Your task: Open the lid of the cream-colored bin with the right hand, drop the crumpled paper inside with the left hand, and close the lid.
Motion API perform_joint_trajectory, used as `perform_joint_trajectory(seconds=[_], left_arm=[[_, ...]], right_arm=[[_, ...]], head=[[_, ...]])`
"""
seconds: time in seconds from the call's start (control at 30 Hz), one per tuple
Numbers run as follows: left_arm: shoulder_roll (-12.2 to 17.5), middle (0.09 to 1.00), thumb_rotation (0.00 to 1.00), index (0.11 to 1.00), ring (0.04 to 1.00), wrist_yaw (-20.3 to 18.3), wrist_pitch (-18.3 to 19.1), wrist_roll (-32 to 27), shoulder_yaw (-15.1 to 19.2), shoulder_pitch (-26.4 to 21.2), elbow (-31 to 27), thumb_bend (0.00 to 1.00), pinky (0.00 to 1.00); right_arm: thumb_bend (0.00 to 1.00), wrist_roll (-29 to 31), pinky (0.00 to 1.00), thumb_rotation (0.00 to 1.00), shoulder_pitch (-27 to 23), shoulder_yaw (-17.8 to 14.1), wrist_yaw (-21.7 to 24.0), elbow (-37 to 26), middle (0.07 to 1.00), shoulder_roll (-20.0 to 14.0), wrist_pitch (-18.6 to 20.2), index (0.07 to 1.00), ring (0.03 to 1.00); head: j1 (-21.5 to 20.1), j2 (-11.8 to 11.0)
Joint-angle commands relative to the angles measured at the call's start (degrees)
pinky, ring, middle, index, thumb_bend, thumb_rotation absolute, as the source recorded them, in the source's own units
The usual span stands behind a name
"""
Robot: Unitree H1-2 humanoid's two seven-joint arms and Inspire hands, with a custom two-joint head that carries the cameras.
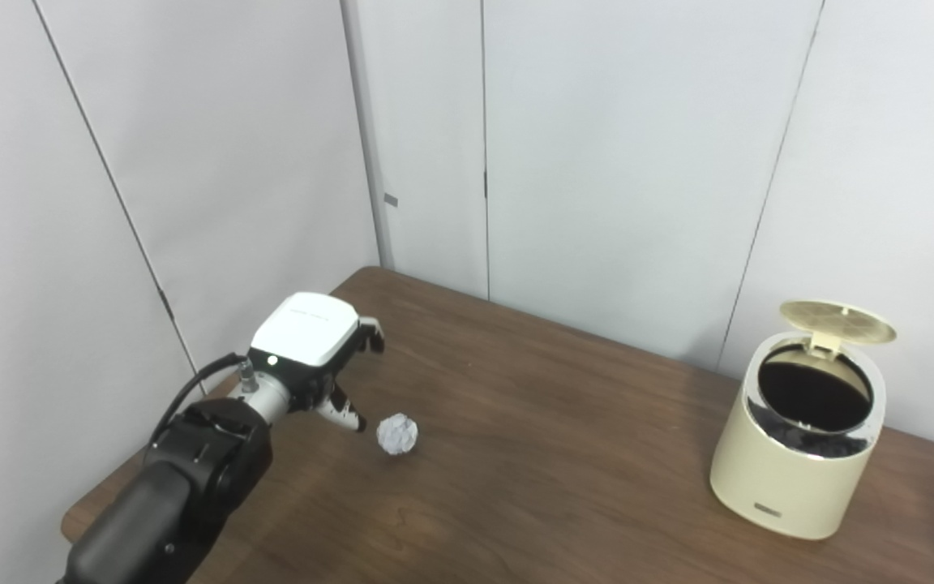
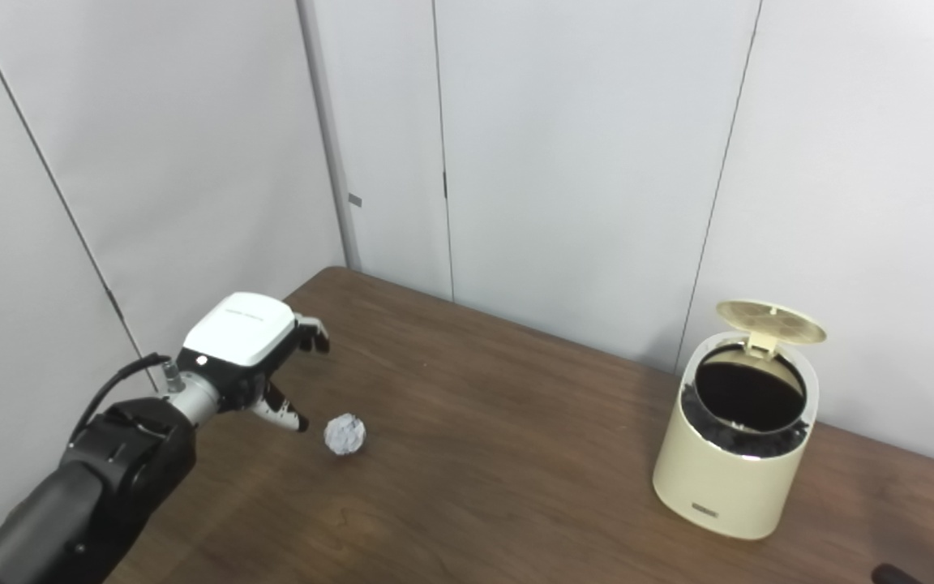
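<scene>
Your left robot hand (image 1: 317,357) hovers open and empty just left of the crumpled paper (image 1: 397,433). A glancing touch could roll it; the bin (image 1: 795,454) lid (image 1: 837,320) stands open.

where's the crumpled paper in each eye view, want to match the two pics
Left eye view: the crumpled paper lies on the table left of centre, just right of the left hand.
Right eye view: the same ball sits further left in the picture, again beside that hand.
Shared landmark: the cream-colored bin at the right, its lid raised.
</scene>
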Motion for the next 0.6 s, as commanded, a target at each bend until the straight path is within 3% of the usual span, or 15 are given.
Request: perform_joint_trajectory(seconds=[0.0,0.2,0.4,0.5,0.57], left_arm=[[2.4,0.626,0.12,0.634,0.595,2.7,-1.2,1.2,0.2,-1.2,0.7,0.93,0.61],[1.3,0.641,0.14,0.663,0.606,-1.5,0.6,1.2,-1.5,-2.5,1.0,0.89,0.62],[0.2,0.598,0.15,0.667,0.545,-1.4,0.7,0.9,-3.0,-3.1,2.3,0.90,0.56],[-0.2,0.647,0.16,0.674,0.619,-1.5,0.9,0.1,-3.5,-3.2,3.4,0.88,0.64],[-0.3,0.652,0.16,0.675,0.621,-1.9,1.1,0.1,-3.9,-3.4,3.6,0.88,0.63]], right_arm=[[0.97,0.1,0.73,0.78,-2.0,-0.3,-0.1,-2.4,0.978,-1.3,-1.2,0.977,0.903],[0.97,0.3,0.74,0.78,-2.0,-0.4,-0.1,-2.2,0.978,-1.4,-1.2,0.979,0.911],[0.96,-0.4,0.71,0.77,-2.2,-0.3,-0.3,-2.1,0.973,-1.5,-1.1,0.970,0.893],[0.96,-0.5,0.71,0.77,-2.2,-0.4,-0.2,-2.3,0.977,-1.5,-0.8,0.971,0.897],[0.95,-0.6,0.71,0.77,-2.1,-0.4,0.0,-2.6,0.977,-1.5,-0.5,0.972,0.898]], head=[[-0.1,0.1],[-0.1,0.5],[-0.3,1.1],[-0.3,1.1],[-0.4,1.5]])
